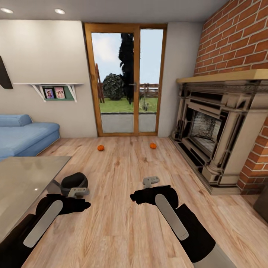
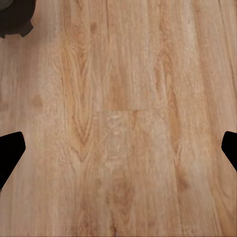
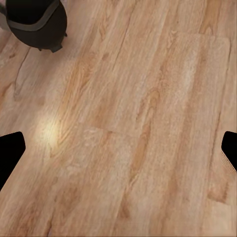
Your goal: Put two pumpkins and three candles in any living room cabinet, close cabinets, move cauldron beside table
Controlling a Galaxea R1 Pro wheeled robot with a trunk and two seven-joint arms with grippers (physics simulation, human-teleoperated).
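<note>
Both jaws are seen spread apart and empty in the head view, the left gripper just beside the cauldron at the table corner, the right gripper farther off; two pumpkins lie ahead by the glass door. In each wrist view, wide-set fingertips frame bare floor, the cauldron's edge being caught at a corner.

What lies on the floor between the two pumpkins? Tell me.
Nothing: in the head view, bare wooden floor runs from the left pumpkin to the right pumpkin, before the glass door.
</note>
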